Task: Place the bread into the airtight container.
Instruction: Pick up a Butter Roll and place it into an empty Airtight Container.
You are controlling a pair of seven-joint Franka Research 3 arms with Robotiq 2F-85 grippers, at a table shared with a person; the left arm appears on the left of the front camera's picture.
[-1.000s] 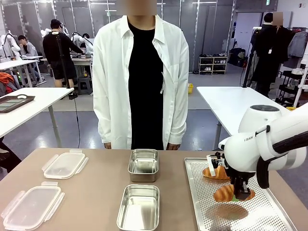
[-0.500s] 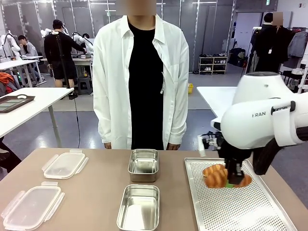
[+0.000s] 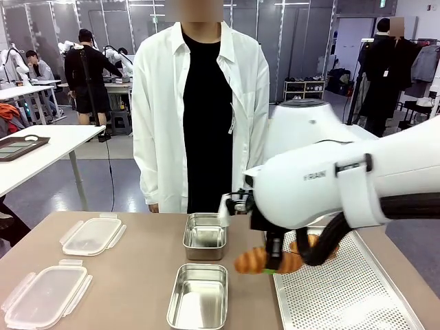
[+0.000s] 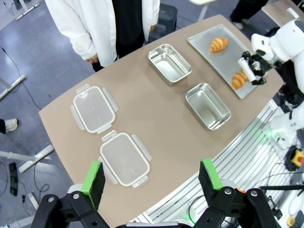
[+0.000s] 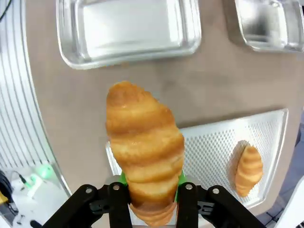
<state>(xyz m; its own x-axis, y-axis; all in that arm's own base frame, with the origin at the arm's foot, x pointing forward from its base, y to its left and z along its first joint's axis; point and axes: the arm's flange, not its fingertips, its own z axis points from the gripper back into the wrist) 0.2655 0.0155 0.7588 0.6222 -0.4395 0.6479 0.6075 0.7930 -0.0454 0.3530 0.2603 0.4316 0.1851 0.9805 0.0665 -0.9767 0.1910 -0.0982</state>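
My right gripper (image 3: pixel 275 264) is shut on a golden croissant-shaped bread (image 3: pixel 253 261) and holds it above the bare table, between the perforated tray (image 3: pixel 344 295) and the near steel container (image 3: pixel 198 297). In the right wrist view the bread (image 5: pixel 145 142) sits between the green pads of the gripper (image 5: pixel 149 186). Another bread (image 3: pixel 308 241) lies on the tray, partly behind the arm. A second steel container (image 3: pixel 205 235) stands farther back. My left gripper (image 4: pixel 152 178) hangs open high above the table, nothing between its fingers.
Two clear clip-on lids (image 3: pixel 91 236) (image 3: pixel 45 295) lie at the table's left. A person in a white shirt (image 3: pixel 199 103) stands at the far edge, hands down. My right arm (image 3: pixel 344 185) stretches across the tray's far side.
My right arm has lifted the bread off the tray and carried it left, from over the tray's middle to past its left edge, close to the near steel container.
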